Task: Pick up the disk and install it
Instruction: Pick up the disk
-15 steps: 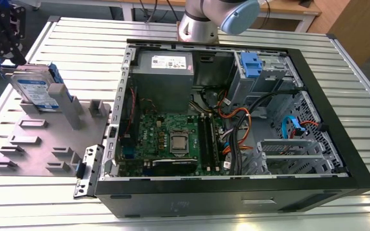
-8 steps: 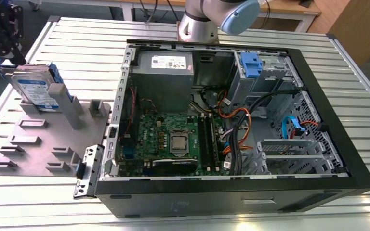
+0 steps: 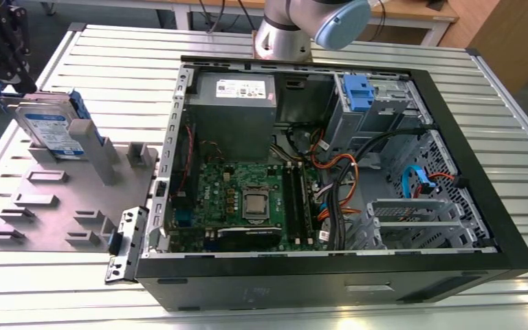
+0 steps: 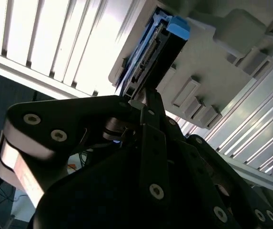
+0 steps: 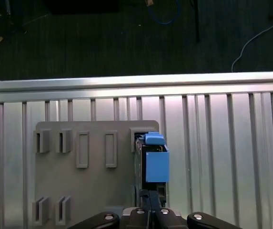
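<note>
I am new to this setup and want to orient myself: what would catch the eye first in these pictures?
An open computer case with a green motherboard lies at the middle of the exterior view. At that view's left, the disk stands on edge in a grey holder plate, the pincer close to it.

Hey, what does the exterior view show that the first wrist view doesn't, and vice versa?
The exterior view has the open computer case with its motherboard. The first wrist view has the dark floor and cables beyond the table's edge. Both show the disk standing on edge in the grey holder plate, with the gripper close by it.
</note>
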Tool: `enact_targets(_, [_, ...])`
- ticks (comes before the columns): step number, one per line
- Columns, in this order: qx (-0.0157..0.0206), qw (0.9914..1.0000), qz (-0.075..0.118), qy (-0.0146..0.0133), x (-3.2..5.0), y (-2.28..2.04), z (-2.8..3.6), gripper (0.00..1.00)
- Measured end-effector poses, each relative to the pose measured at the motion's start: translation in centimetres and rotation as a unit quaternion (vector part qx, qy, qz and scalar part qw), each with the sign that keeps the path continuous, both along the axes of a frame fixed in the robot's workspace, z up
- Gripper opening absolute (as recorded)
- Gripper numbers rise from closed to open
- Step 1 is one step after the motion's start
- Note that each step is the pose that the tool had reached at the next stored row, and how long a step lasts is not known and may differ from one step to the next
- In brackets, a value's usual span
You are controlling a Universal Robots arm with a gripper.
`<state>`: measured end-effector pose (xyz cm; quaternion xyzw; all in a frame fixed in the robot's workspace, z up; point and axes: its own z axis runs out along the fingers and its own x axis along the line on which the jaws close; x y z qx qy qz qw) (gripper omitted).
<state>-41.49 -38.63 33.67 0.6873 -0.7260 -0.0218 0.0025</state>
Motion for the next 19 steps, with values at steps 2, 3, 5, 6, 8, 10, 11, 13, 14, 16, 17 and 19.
enact_targets(2, [0.0047,0.99999,0.000,-0.0001,0.00,-0.01,-0.05,0.11])
enact_targets(3, [0.0115,0.99993,0.000,0.0000,0.00,0.00,-0.07,0.11])
enact_targets(5, [0.0214,0.99977,0.000,-0.0001,0.00,0.00,-0.10,0.11])
enact_targets(6, [0.0239,0.99971,0.000,-0.0001,0.00,0.00,-0.14,0.11])
enact_targets(8, [0.0255,0.99967,-0.002,-0.0003,0.01,-0.03,-0.27,0.11])
enact_targets(10, [0.0255,0.99963,-0.010,-0.0003,0.01,-0.08,-0.37,0.11])
enact_targets(11, [0.0255,0.99956,-0.015,-0.0004,0.01,-0.10,-0.39,0.11])
enact_targets(13, [0.0254,0.99942,-0.023,-0.0006,0.02,-0.15,-0.40,0.11])
enact_targets(14, [0.0254,0.99937,-0.025,-0.0007,0.02,-0.22,-0.41,0.11])
enact_targets(16, [0.0254,0.99929,-0.028,-0.0007,0.04,-0.40,-0.41,0.11])
enact_targets(17, [0.0254,0.99925,-0.029,-0.0008,0.07,-0.46,-0.42,0.11])
enact_targets(19, [0.0255,0.99917,-0.032,-0.0010,0.18,-0.51,-0.47,0.11])
